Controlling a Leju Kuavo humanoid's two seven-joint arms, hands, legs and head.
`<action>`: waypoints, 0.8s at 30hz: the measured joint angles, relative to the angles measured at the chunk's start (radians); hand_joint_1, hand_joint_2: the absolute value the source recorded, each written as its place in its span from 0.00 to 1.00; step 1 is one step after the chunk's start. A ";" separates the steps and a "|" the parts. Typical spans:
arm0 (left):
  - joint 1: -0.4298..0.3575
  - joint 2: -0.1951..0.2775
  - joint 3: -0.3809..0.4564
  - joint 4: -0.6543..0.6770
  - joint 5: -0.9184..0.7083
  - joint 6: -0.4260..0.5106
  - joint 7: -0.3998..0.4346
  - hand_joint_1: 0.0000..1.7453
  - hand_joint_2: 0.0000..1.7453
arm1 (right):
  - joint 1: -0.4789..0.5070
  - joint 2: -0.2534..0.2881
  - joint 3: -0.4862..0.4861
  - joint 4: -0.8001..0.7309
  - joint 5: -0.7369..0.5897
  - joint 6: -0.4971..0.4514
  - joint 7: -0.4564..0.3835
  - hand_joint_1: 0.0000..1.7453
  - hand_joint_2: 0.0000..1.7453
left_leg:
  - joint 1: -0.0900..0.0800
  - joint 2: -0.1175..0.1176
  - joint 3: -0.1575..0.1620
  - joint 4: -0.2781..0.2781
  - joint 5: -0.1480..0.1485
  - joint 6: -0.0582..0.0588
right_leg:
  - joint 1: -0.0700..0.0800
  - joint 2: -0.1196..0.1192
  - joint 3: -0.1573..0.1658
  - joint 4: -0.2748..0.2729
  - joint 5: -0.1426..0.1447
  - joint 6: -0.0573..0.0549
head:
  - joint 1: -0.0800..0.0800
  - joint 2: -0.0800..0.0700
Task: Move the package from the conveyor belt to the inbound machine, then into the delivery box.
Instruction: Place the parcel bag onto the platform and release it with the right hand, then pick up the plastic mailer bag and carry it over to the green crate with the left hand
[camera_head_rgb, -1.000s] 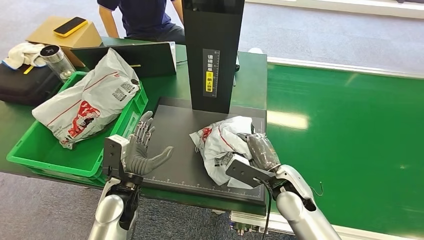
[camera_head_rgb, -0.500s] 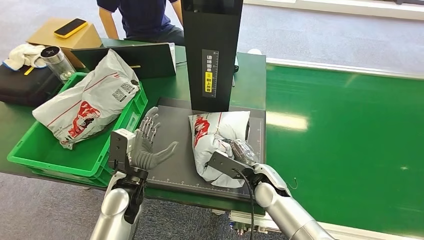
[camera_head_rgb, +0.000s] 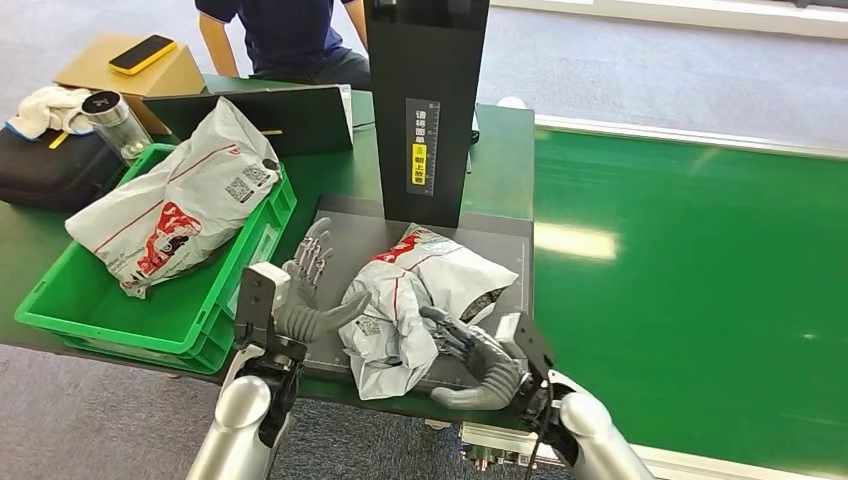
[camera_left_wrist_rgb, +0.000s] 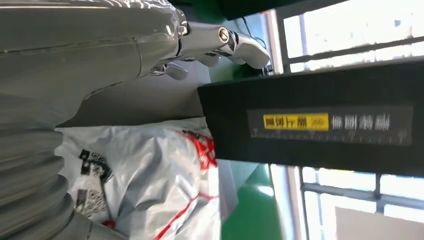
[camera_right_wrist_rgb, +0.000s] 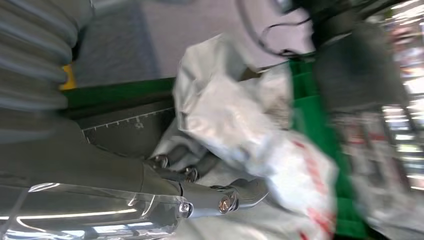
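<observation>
Crumpled white plastic mail package with red print (camera_head_rgb: 410, 305): lies on the dark grey scanning plate (camera_head_rgb: 345, 235) of the inbound machine, below its black upright column (camera_head_rgb: 425, 100).

Right hand (camera_head_rgb: 470, 360): fingers spread, palm sideways, against the package's near side; not closed round it.

Left hand (camera_head_rgb: 300, 300): fingers apart, thumb touching the package's left edge.

Green plastic crate (camera_head_rgb: 60, 300): left of the plate, holding a second white package (camera_head_rgb: 175, 205).

Green conveyor belt (camera_head_rgb: 700, 290): to the right.

Person in dark blue (camera_head_rgb: 280, 35): behind the table.
</observation>
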 joint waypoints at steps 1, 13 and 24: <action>0.003 0.004 -0.012 -0.004 -0.031 -0.005 -0.004 0.00 1.00 | 0.014 -0.008 -0.020 -0.036 -0.028 0.018 0.000 0.00 0.00 | 0.000 0.000 0.000 0.000 0.000 0.000 | 0.000 0.000 0.000 0.000 0.000 0.000 | 0.000 0.000; -0.009 0.033 -0.260 0.011 -0.491 -0.100 0.122 0.00 1.00 | 0.138 -0.012 -0.217 -0.303 0.034 -0.003 0.032 0.00 0.00 | 0.000 -0.001 -0.001 0.000 0.000 0.000 | 0.000 -0.001 0.000 0.000 0.000 0.000 | 0.000 0.000; -0.088 0.023 -0.402 0.187 -0.739 0.042 0.368 0.96 1.00 | 0.214 0.058 -0.324 -0.410 0.084 -0.005 0.059 0.00 0.00 | 0.000 -0.002 0.000 0.000 0.000 0.000 | 0.000 -0.002 0.000 0.000 0.000 0.000 | 0.000 0.000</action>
